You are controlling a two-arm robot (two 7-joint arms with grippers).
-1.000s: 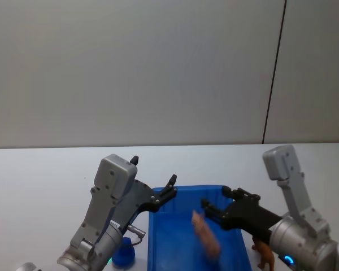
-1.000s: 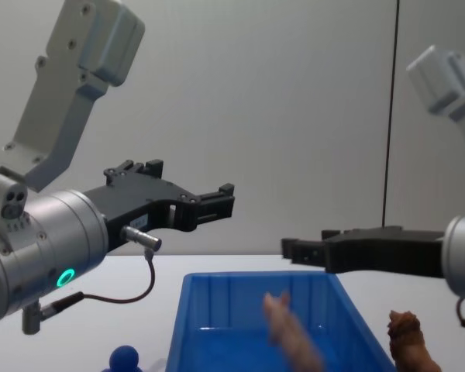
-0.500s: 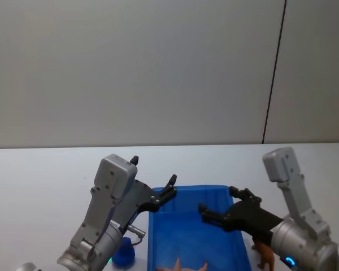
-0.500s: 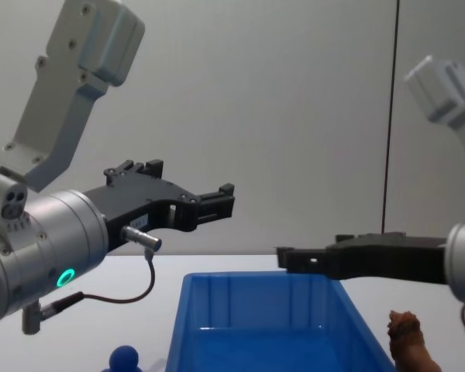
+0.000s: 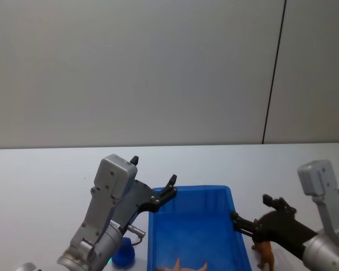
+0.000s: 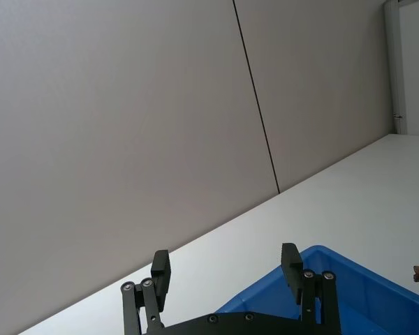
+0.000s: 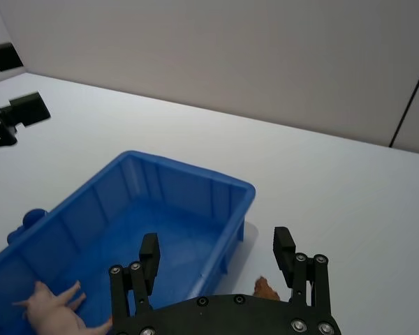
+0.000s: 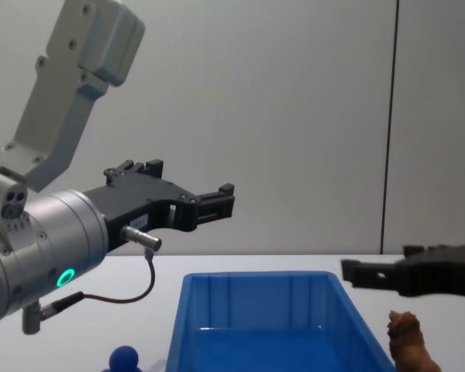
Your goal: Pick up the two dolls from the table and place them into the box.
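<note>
One white bench carries a blue box. Left jaws, spread and empty, hang above the box's left rim, with a blue doll on the bench below them, nearer the camera. Right jaws, spread and empty, hover beside the box's right wall, with a brown doll just beneath. Best to lower them rightward and toward the camera, straddle its body clear of the wall, then close.
</note>
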